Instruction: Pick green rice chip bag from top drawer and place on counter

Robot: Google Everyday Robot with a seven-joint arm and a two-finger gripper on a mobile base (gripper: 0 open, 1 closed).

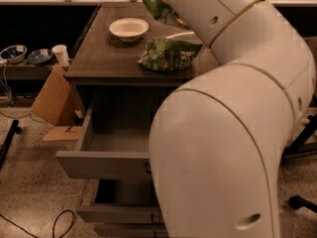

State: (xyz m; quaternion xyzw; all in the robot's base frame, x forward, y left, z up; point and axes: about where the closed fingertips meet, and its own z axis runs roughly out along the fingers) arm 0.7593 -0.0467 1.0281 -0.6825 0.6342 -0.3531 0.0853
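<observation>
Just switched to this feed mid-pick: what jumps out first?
The white arm fills the right half, blocking part of the open top drawer. A bright green bag hangs at the top edge above the counter, the gripper hidden behind the arm there. A darker green bag and a white bowl lie on the counter.
</observation>
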